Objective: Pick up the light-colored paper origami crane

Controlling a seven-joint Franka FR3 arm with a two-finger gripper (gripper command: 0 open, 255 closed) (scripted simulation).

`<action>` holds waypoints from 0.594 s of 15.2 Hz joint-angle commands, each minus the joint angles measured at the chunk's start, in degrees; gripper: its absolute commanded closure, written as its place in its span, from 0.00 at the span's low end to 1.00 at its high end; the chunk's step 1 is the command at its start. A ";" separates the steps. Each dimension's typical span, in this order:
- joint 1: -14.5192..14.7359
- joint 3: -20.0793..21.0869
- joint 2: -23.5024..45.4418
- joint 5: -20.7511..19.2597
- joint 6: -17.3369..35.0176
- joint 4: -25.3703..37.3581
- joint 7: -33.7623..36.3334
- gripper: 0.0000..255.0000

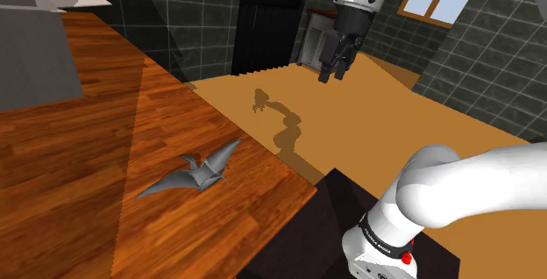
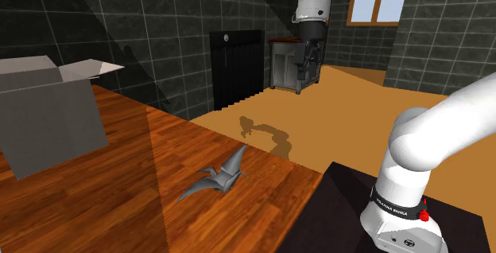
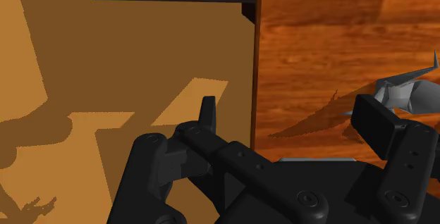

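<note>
A grey paper crane (image 1: 202,174) is lying near the wooden worktop's (image 1: 70,146) edge. The black jaws are hanging wide apart and empty over the orange floor (image 1: 394,115), well away from it. Lettering on the arm's base (image 2: 397,212) is showing too small to read.

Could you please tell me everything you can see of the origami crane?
The crane is a plain grey, sharply folded figure with long pointed wings spread to either side. It rests on the wooden table, near its edge, touching only the tabletop. The open gripper hangs high, well apart from it.
</note>
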 commanded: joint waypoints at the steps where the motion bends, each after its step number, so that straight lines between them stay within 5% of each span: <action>1: 0.00 0.00 0.00 0.00 0.00 0.00 0.00 0.00; 9: 2.24 6.82 11.07 5.28 8.81 -0.13 7.07 0.00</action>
